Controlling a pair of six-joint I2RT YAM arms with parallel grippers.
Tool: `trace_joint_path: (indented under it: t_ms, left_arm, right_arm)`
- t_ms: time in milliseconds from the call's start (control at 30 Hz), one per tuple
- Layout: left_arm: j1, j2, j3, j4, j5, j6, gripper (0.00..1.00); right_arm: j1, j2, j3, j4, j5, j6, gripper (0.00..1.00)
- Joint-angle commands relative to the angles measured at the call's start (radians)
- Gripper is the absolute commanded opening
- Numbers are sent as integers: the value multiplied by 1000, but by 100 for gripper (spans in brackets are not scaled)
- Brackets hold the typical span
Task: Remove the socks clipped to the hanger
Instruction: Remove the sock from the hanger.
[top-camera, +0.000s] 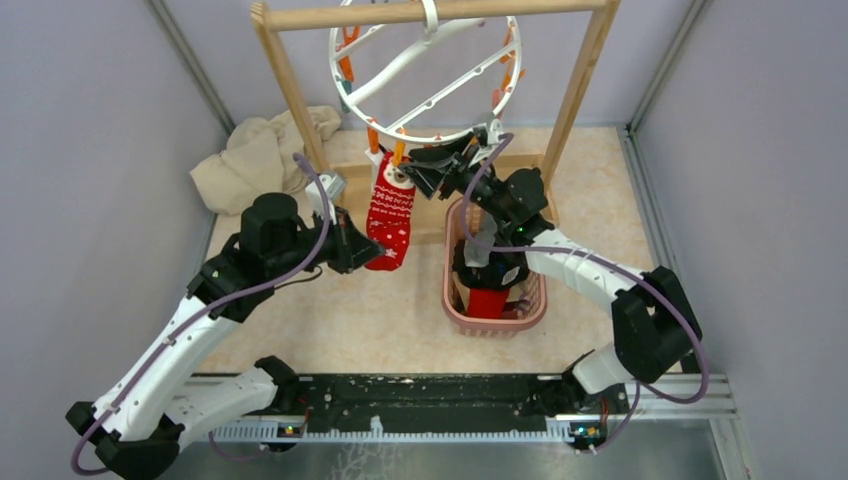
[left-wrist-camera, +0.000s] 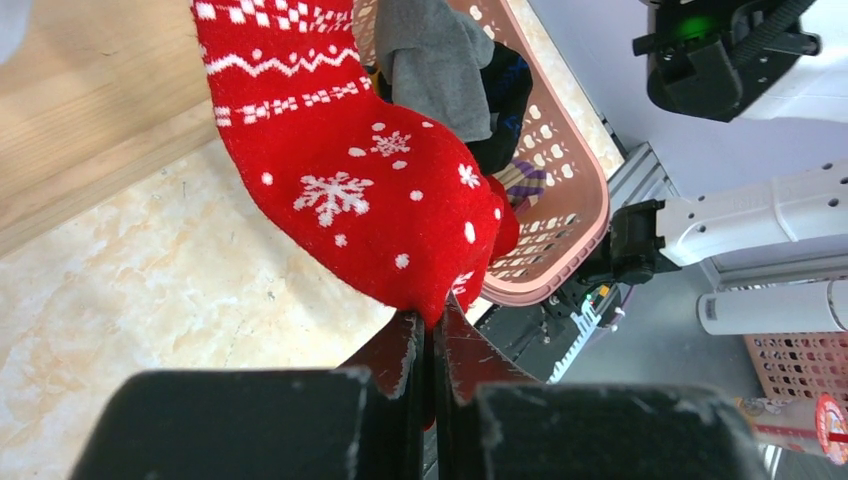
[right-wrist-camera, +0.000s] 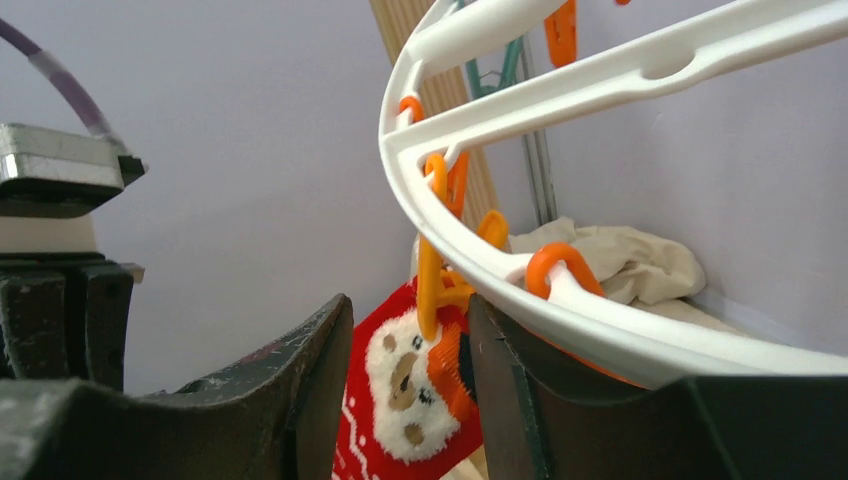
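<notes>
Red sock held by the toe, its clip not yet released.
The red sock hangs from an orange clip at the hanger's near edge. The left gripper pinches its toe and the right gripper stands half-open around the clip. I'd squeeze the clip fully before tugging down.

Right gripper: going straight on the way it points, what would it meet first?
Most likely the orange clip pinching the red sock, centred between the open jaws in the wrist view; depth there is unclear.
</notes>
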Motion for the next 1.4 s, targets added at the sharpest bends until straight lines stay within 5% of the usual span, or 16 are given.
trace_joint_path:
  t_ms: [0,200,733,1367]
  left_arm:
    - [-2,-24,30,2,44,-21,4]
    - [-1,-36,-1,14,64,-32,4]
    - [-1,-37,6,36,134,-41,4]
    - [-1,-31,-1,24,144,-52,3]
  right_arm:
    - [-9,13,31,168,68,39,47]
    - [-6,46,-27,347,114,173,49]
    - [22,10,-144,413,164,185,49]
    - [-15,104,28,446,27,259,50]
